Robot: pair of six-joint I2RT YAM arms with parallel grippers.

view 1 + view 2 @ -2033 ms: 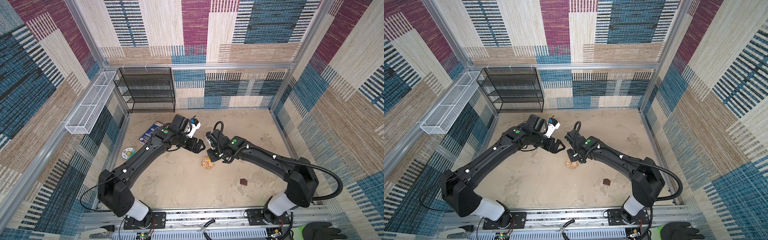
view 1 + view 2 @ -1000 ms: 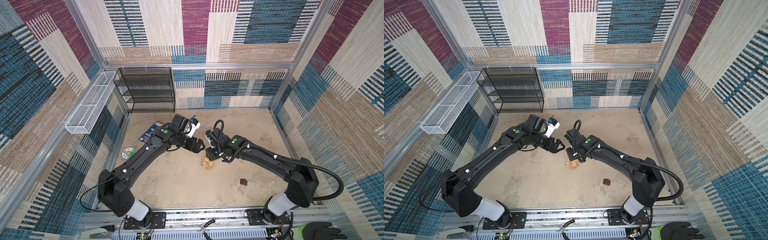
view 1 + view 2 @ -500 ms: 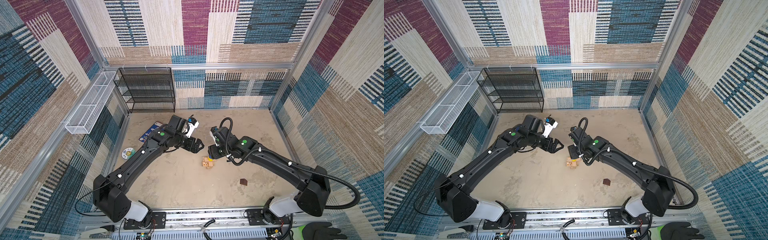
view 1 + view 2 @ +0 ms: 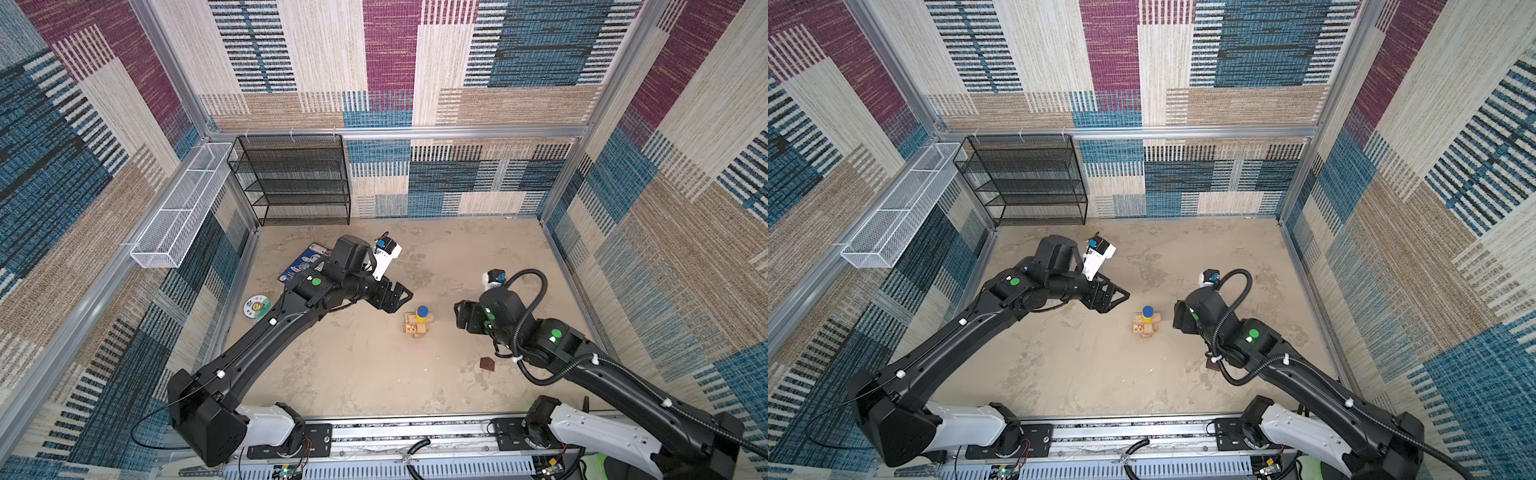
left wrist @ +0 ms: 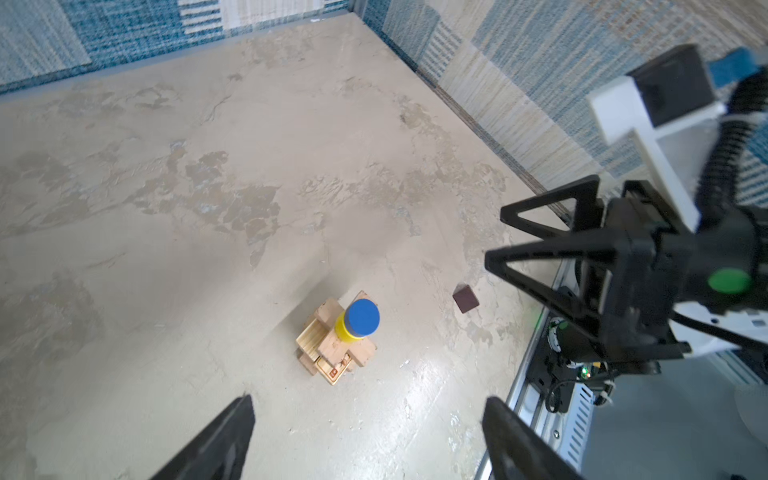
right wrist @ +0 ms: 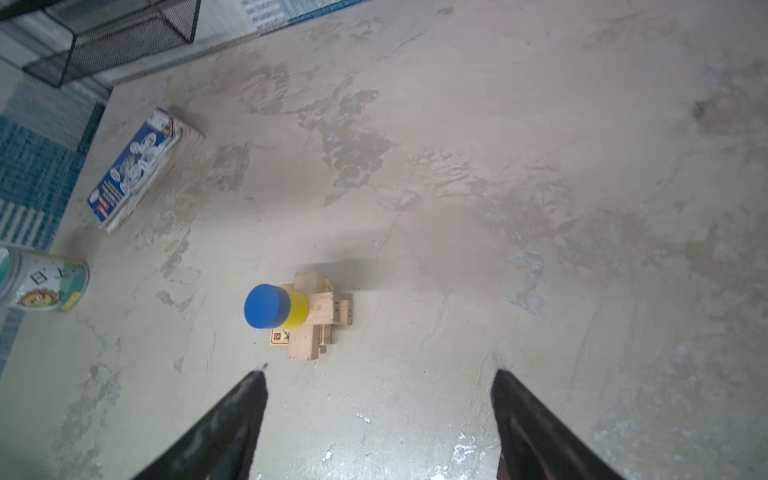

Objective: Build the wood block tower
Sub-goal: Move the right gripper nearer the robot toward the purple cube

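Observation:
The tower (image 4: 419,323) (image 4: 1145,324) is a small criss-cross stack of pale wood blocks in mid-floor. On top of it stands a yellow cylinder (image 5: 344,333) (image 6: 297,310) capped by a blue disc (image 5: 362,316) (image 6: 266,306). One bar low in the stack shows printed marks (image 5: 332,370). My left gripper (image 4: 401,298) (image 5: 368,401) hovers open just left of the tower, holding nothing. To the tower's right, my right gripper (image 4: 459,316) (image 6: 380,374) is open and empty, also seen in the left wrist view (image 5: 496,235). A dark-brown piece (image 4: 487,364) (image 5: 465,298) lies alone on the floor under the right arm.
A blue printed packet (image 4: 303,262) (image 6: 133,170) and a round labelled jar (image 4: 256,307) (image 6: 41,282) lie near the left wall. A black mesh shelf (image 4: 295,178) stands at the back left, and a white wire basket (image 4: 178,208) hangs on the left wall.
My right gripper has opened, let go of the blue-capped yellow cylinder on the tower, and drawn back to the right. The left gripper has shifted only slightly.

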